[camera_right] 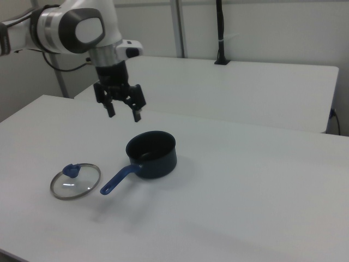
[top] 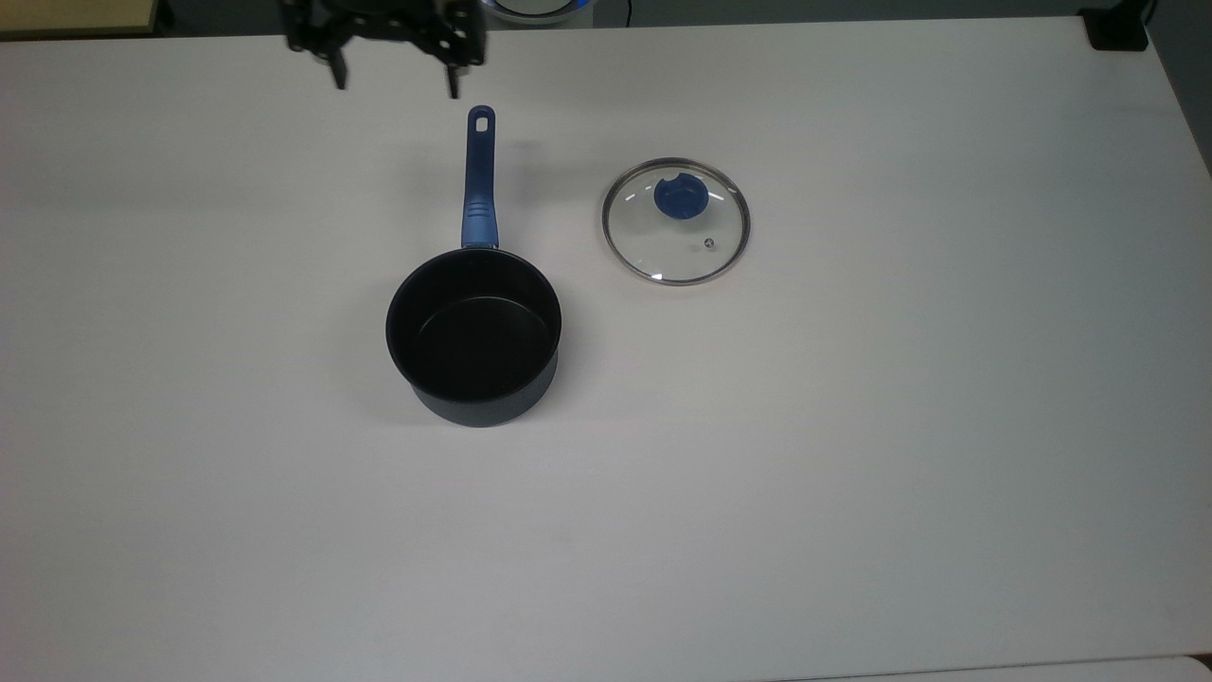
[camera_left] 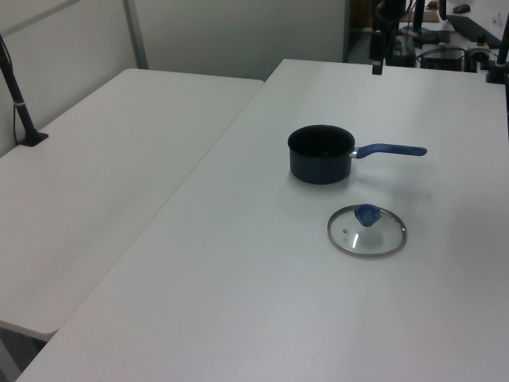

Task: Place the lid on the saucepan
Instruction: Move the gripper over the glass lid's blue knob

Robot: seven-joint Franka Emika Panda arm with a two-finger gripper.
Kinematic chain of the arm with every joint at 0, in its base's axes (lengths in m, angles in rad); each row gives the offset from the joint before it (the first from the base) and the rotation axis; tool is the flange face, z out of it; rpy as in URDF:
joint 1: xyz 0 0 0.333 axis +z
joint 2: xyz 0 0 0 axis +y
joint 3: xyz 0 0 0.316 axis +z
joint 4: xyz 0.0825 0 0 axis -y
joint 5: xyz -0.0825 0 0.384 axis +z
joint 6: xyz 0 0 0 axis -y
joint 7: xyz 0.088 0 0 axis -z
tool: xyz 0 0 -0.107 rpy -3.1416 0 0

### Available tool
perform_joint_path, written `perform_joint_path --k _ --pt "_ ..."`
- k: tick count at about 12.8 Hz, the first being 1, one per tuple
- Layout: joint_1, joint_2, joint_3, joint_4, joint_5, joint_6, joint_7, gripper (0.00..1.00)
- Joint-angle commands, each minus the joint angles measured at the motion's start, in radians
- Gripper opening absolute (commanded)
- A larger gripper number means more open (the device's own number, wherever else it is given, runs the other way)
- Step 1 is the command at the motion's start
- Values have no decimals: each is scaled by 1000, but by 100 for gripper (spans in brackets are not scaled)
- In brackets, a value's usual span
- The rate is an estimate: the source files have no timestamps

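Lid [top: 675,221] flat on the white table [top: 852,455], knob up, just off the top view's right of the saucepan [top: 473,336], not touching. Saucepan upright, uncovered, blue handle [top: 479,180] pointing to the far edge. Beyond the handle's end, gripper [top: 396,83] hangs above the table, fingers spread, holding nothing.

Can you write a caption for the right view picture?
Open gripper above an empty saucepan, glass lid beside it.

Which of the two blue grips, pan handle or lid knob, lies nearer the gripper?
The saucepan's long handle: its holed end lies just below the open gripper in the top view, while the lid's knob sits farther toward the top view's right.
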Motion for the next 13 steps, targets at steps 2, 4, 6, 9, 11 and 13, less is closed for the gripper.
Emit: perform_joint_path --k 2,4,6,9,11,13 --pt "120 -3 8 -15 35 -14 79 100" --pt "180 41 40 -15 36 -14 98 100" --pt "191 52 134 -50 36 -4 160 100" --pt "269 89 171 -148 36 110 215 100" --pt "272 130 189 -174 36 129 221 100" --pt "291 149 189 -223 32 190 250 100"
